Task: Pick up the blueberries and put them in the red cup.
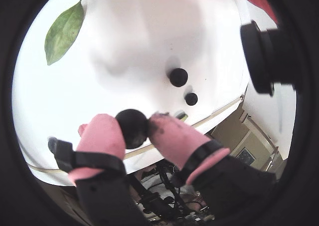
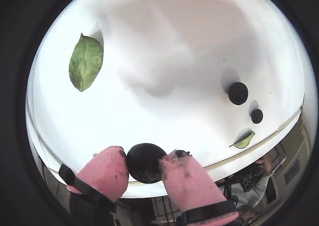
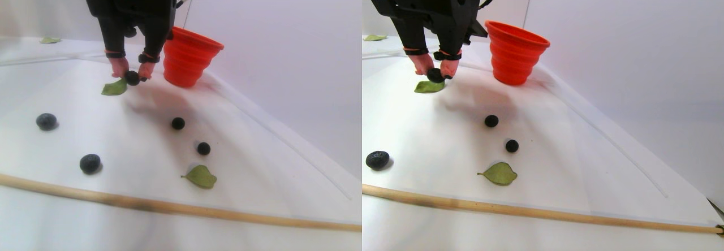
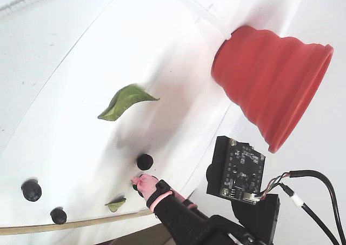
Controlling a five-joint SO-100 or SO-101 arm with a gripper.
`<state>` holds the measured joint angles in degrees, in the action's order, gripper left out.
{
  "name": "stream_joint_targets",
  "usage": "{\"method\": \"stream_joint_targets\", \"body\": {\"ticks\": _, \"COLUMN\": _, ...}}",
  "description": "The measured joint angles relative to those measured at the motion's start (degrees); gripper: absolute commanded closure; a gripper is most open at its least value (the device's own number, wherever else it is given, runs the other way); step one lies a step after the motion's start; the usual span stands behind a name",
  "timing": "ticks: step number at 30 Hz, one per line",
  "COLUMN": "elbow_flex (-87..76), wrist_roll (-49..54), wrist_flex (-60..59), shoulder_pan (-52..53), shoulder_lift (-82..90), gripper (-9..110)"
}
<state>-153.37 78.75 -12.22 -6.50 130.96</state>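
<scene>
**Tool gripping one berry near the red cup**

The black tool (image 3: 133, 73) with pink padded fingertips (image 1: 102, 136) is holding a small round dark blueberry (image 1: 132, 127), its jaws narrowed against the berry's two sides. In both wrist views the berry is sitting squarely between the pads, lifted above the white surface (image 2: 169, 61). In the left half of the stereo pair view, the tool is hanging at about nine o'clock from the large red ribbed cup (image 3: 189, 56), which is standing upright with its wide rim facing up; the tool and the cup are near each other but not touching.

A green leaf (image 3: 115, 87) is lying on the surface just below and to the left of the held berry in that view. Four more loose blueberries are lying well apart toward the near edge: two small ones (image 3: 178, 123) (image 3: 203, 148) around the middle, and two larger ones (image 3: 46, 121) (image 3: 90, 163) at eight o'clock. A second green leaf (image 3: 201, 176) is resting just beyond a thin wooden strip (image 3: 169, 207) that is running along the front of the surface.
</scene>
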Motion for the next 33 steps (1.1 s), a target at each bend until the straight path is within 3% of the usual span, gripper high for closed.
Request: {"method": "stream_joint_targets", "body": {"ticks": 33, "elbow_flex": 15.82, "wrist_roll": 4.57, "wrist_flex": -13.45, "shoulder_pan": 3.60, "shoulder_lift": 3.43, "gripper": 89}}
